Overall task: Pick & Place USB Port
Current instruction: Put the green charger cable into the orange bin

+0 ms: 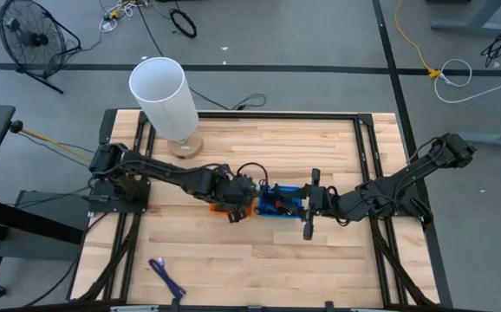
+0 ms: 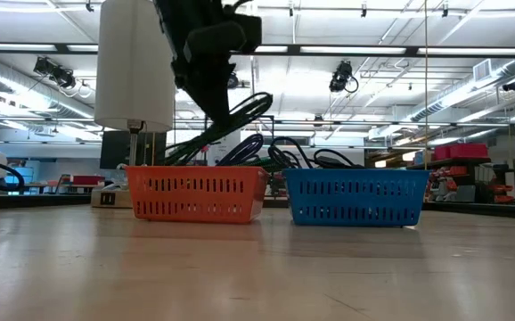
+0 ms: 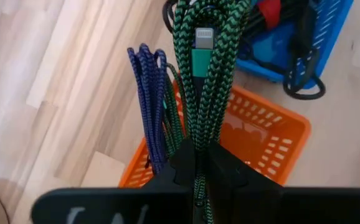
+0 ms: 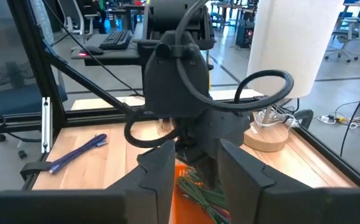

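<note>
Overhead, the left gripper (image 3: pixel 198 163) clenches a limp green braided cable (image 3: pixel 205 74) above the orange basket (image 3: pixel 261 134); gripping mid-bundle suits it.

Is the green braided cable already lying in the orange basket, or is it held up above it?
Held up: the left gripper is shut on the green cable, its loops above the orange basket.
</note>
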`<state>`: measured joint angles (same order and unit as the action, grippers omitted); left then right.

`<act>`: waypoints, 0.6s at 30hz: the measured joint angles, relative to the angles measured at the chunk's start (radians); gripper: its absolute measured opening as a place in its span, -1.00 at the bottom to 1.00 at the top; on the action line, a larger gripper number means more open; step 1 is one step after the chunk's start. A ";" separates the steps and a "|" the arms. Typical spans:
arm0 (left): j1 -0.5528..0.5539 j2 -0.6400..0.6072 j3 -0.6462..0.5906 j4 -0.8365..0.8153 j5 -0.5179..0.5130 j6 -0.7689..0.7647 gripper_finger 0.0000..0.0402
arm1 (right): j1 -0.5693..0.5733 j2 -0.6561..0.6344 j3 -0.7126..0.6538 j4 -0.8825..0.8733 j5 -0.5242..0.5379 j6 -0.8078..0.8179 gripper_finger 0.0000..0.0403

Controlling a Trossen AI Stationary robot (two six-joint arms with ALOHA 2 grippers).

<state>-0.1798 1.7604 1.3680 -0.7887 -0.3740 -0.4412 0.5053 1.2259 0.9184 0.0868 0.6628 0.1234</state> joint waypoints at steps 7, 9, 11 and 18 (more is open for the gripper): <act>0.016 0.000 -0.058 0.014 0.005 -0.019 -0.92 | 0.000 0.000 0.000 0.001 0.000 0.001 -0.39; 0.021 0.000 -0.075 0.021 0.005 -0.020 -0.89 | 0.000 0.000 0.000 0.001 0.000 0.002 -0.39; 0.023 0.000 -0.085 0.031 -0.001 -0.020 -0.84 | 0.000 0.000 0.000 0.001 0.000 0.002 -0.39; 0.026 0.000 -0.088 0.046 -0.036 -0.045 -0.64 | 0.000 0.000 0.000 0.002 0.002 0.000 -0.39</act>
<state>-0.1535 1.7599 1.2800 -0.7425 -0.4099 -0.4861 0.5053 1.2259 0.9184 0.0883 0.6651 0.1230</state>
